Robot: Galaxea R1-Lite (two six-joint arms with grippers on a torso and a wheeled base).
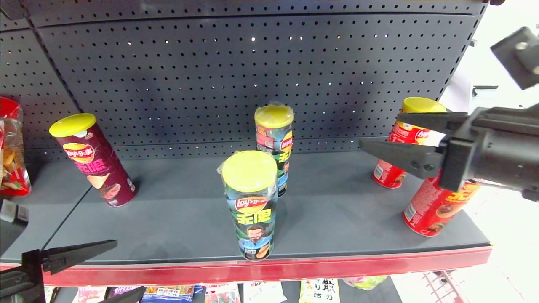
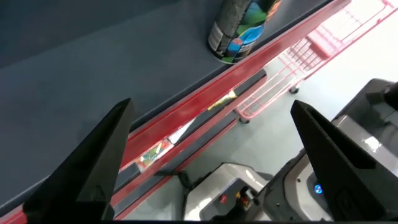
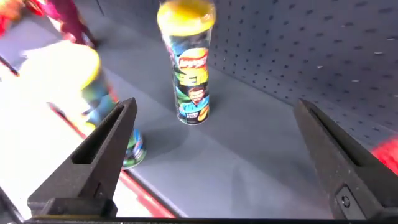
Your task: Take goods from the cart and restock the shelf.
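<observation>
Crisp cans stand on the grey shelf (image 1: 337,210), both grippers spread open and empty
A green can (image 1: 249,206) sits at the red front lip, a second green can (image 1: 274,143) behind it, a purple can (image 1: 94,162) to the left, red cans (image 1: 433,206) to the right; the right gripper (image 1: 379,130) hovers beside the red cans, the left gripper (image 1: 128,268) is low before the lip, pegboard (image 1: 252,75) stands behind, a wire cart (image 2: 298,68) is on the floor

This is a shop aisle. A dark metal shelf (image 1: 337,210) with a pegboard (image 1: 210,75) back and a red rail (image 1: 294,267) on its near edge carries crisp cans (image 1: 250,210) standing apart, with a snack bag (image 1: 12,155) at far left. Packets (image 1: 320,290) lie on the level below. A red wire cart (image 2: 292,68) stands on the floor at right.
</observation>
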